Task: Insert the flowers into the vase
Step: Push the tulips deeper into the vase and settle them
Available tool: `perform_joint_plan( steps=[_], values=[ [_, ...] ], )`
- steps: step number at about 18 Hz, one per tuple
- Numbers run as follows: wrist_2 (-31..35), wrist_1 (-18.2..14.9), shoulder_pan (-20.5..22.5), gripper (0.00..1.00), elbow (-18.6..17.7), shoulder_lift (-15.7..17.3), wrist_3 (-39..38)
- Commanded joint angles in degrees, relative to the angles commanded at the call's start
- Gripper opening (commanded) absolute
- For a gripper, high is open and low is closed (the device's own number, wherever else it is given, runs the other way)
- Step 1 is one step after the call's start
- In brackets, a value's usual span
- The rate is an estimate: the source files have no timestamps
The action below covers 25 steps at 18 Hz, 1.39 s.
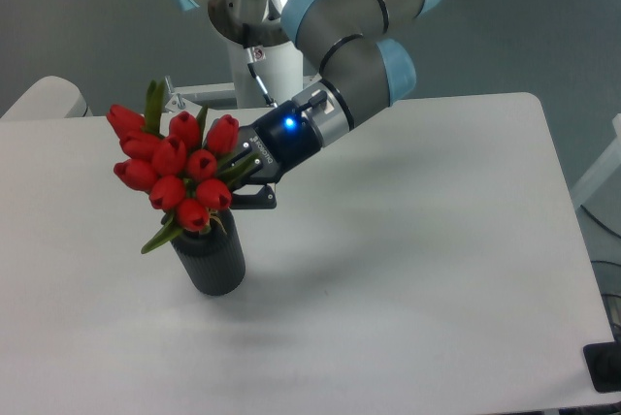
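The flowers [173, 168], a bunch of red tulip buds with green leaves, hang tilted to the left right over the top of the vase [210, 259]. The vase is a small dark ribbed cylinder standing on the white table. My gripper [243, 185] is shut on the flowers' stems from the right, just above and to the right of the vase's rim. The stem ends and the vase's hole are hidden behind the buds and leaves, so I cannot tell how deep the stems sit.
The arm's base column [254, 37] rises at the table's back edge behind the bunch. A pale rounded object [44, 98] lies at the far left beside the table [437, 270].
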Motion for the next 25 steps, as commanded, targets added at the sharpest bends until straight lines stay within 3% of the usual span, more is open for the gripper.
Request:
perform_joint_plan(
  steps=[6,9,17,20,25],
  values=[
    [0.61,0.0,-0.53,0.06,0.0,-2.72,3.52],
    [0.7,0.44,-0.53,0.11,-0.87,-3.69,5.18],
    [0.7,0.44,0.0,0.17,-5.27,-3.08,9.59],
    [0.7,0.88,0.0,0.26,-5.97,-2.99,9.59],
    [0.7,0.88,0.0,0.64,-7.12,-2.99,10.46]
  ],
)
